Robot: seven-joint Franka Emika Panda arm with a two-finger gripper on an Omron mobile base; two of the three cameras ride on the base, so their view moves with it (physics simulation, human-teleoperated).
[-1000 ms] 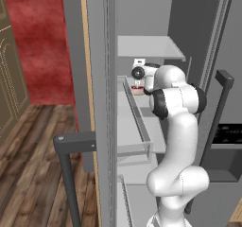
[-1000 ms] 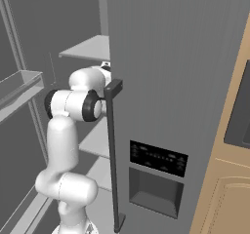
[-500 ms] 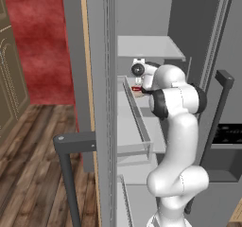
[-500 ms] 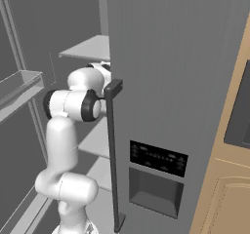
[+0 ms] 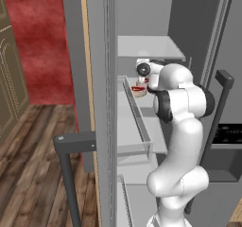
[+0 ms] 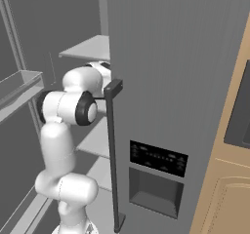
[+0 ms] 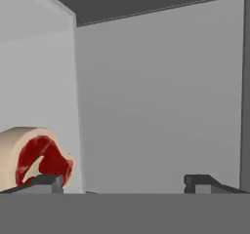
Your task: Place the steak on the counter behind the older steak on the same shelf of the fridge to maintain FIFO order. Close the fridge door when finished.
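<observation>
One steak [image 7: 36, 157] is being left on a shelf deep inside the fridge [image 5: 198, 27], beside the gripper [image 7: 122, 182], whose jaws are standing wide apart and holding nothing; withdrawal and closing of the fridge door [image 5: 97, 108] are judged next.

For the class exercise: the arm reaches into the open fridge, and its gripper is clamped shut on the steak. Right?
Not quite. The hand view shows the gripper open, its fingertips set wide apart, the steak beside the left fingertip. The arm does reach into the open fridge.
</observation>
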